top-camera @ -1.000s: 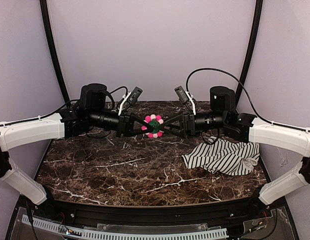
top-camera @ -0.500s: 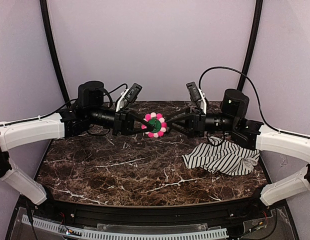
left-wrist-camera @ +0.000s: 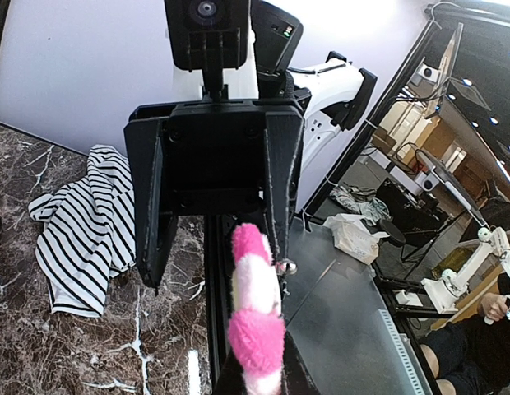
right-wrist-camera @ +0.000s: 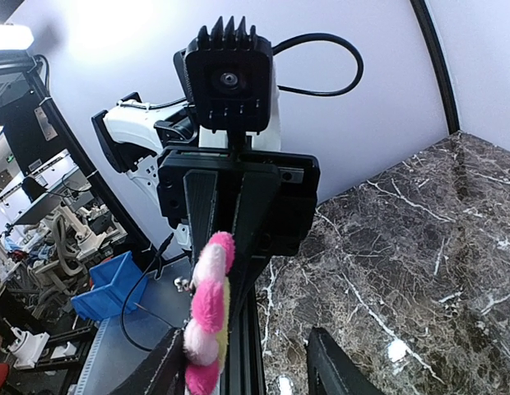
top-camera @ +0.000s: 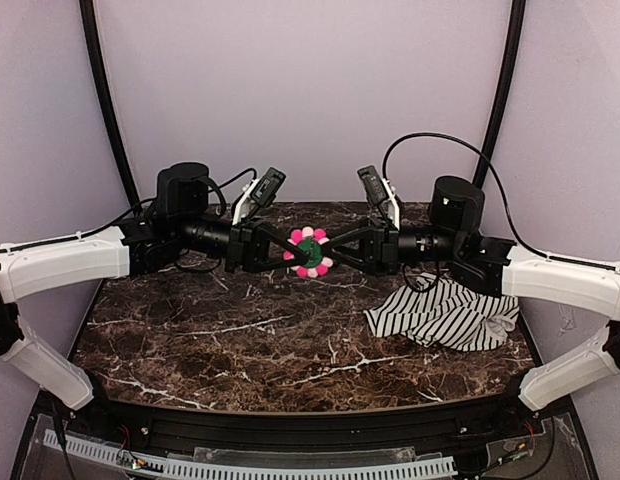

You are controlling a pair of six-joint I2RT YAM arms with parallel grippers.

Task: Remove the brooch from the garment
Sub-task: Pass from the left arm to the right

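Nearest to the arm bases we see the front of the dark marble table [top-camera: 240,350], with pale veins in it. A little farther, on the right arm's side of the brooch [top-camera: 310,252] and nearer to us than it, the garment [top-camera: 445,315] lies crumpled on the table, well apart from the brooch. The brooch itself is held up above the far half of the table, between the two claws, which point at each other. The left gripper [top-camera: 293,248] reaches the brooch from the left arm's side and its jaws are pressed together on it. In the right wrist view we see its two black fingers [right-wrist-camera: 238,214] side by side with no gap, and the brooch edge-on before them, pink and white. The right gripper [top-camera: 337,244] stands on the other side of the brooch with its jaws apart. In its own wrist view one finger [right-wrist-camera: 166,369] is just beside the edge of the brooch, and we cannot tell if it touches; the other finger is clearly apart from the brooch. In the left wrist view a small metal part [left-wrist-camera: 286,266] sticks out of the brooch, next to one finger of the right gripper. Farthest, behind the brooch, is the plain pale wall [top-camera: 310,90].
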